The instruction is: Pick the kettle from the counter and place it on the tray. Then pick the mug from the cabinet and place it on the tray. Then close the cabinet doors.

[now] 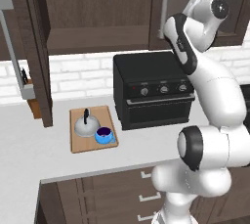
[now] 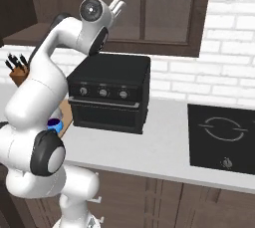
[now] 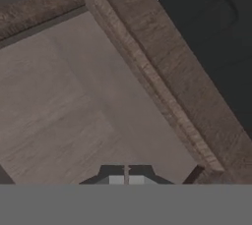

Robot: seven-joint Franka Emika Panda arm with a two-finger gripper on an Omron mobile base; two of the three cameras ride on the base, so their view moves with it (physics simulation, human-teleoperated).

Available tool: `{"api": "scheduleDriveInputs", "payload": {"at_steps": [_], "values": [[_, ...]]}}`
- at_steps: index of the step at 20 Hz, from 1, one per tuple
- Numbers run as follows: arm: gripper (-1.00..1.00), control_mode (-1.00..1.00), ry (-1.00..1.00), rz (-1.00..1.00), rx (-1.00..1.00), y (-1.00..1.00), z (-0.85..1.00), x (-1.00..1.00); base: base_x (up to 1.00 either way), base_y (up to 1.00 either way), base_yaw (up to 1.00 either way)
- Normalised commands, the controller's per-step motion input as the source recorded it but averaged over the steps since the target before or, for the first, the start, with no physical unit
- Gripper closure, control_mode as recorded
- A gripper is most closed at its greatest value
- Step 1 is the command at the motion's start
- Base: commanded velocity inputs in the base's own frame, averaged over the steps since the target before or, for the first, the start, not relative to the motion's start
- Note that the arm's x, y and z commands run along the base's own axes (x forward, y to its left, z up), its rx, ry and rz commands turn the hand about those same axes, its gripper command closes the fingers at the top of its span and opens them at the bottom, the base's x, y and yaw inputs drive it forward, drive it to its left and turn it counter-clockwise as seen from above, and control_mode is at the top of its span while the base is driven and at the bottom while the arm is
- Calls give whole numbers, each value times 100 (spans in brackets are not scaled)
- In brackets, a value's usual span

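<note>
1. The hand (image 3: 127, 176) is clenched on nothing, its two tips pressed together. It is raised close against the wooden frame of a cabinet door (image 3: 162, 81).
2. Just beside the hand is that door's silver bar handle (image 1: 165, 3). I cannot tell whether the tips touch the wood or whether this door is fully shut.
3. Below the hand sits the black oven (image 1: 152, 91) on the table (image 1: 29, 135).
4. Further down and off to the hand's left lies the tray (image 1: 78, 147). The kettle (image 1: 86, 126) stands upright on it, with the blue mug (image 1: 103, 134) on it too, close beside the kettle. Both placements look done.
5. Far off to the hand's left, the other door (image 1: 36, 47) stands swung wide out over the table, so the closing looks like the step in hand.
6. Risks, as I judge them:
   - The clenched tips could skid along the frame, so the push glances off instead of turning the door.
   - A push near the hinge side would barely move it.
   - When the arm goes across for the far door, its elbow passes above the oven and tray, and a low sweep could topple the kettle or knock the mug off.
</note>
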Motion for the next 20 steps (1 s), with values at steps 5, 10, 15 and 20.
{"api": "scheduleDriveInputs", "payload": {"at_steps": [5, 10, 15, 20], "values": [[100, -100, 0, -1, 3, 0, -33, 99, 0, 0, 0], [100, -100, 0, 0, 4, -7, -29, 97, 0, 0, 0], [100, -100, -6, 0, 3, -5, -50, 67, 0, 0, 0], [100, -100, -38, 0, 3, -19, -28, -48, 0, 0, 0]]}}
